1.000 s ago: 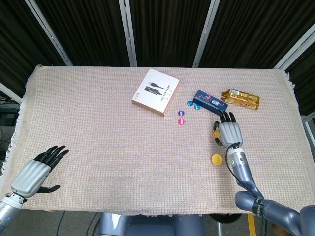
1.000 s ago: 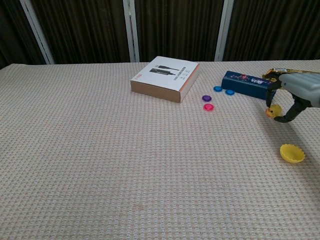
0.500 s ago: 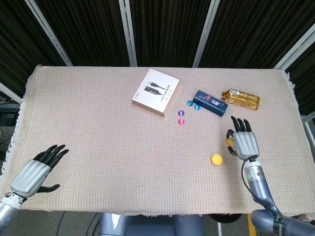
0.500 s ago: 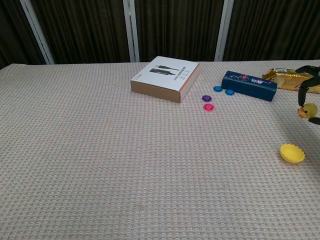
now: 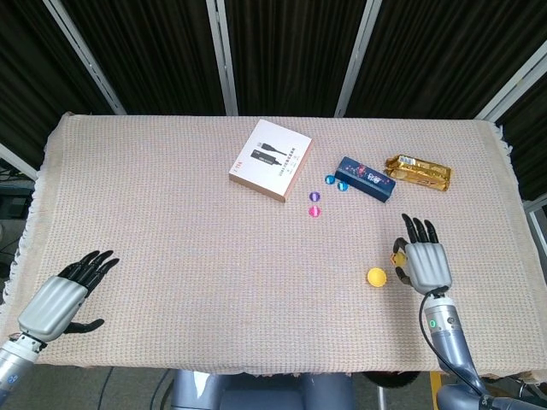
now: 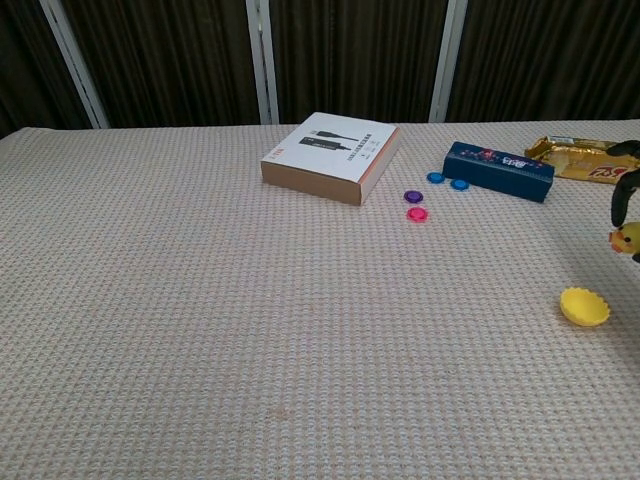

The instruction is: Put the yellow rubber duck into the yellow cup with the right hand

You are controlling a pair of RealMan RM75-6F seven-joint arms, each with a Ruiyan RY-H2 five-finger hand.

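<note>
The yellow rubber duck (image 6: 626, 240) shows at the far right edge of the chest view, pinched by my right hand (image 5: 425, 260) above the cloth; in the head view only a bit of the duck (image 5: 397, 255) peeks out at the hand's left side. The yellow cup (image 5: 376, 276) (image 6: 585, 306) is small and scalloped and stands on the cloth just left of and below the hand. My left hand (image 5: 63, 295) hovers at the near left corner, fingers spread, holding nothing.
A white and tan box (image 5: 270, 160) lies at the back centre. A dark blue box (image 5: 366, 179) and a gold snack pack (image 5: 417, 172) lie behind my right hand. Small blue, purple and pink discs (image 5: 314, 203) sit between the boxes.
My right hand has carried the duck toward the near edge and right, from beside the blue box to a spot just right of the yellow cup. The left hand has not moved.
</note>
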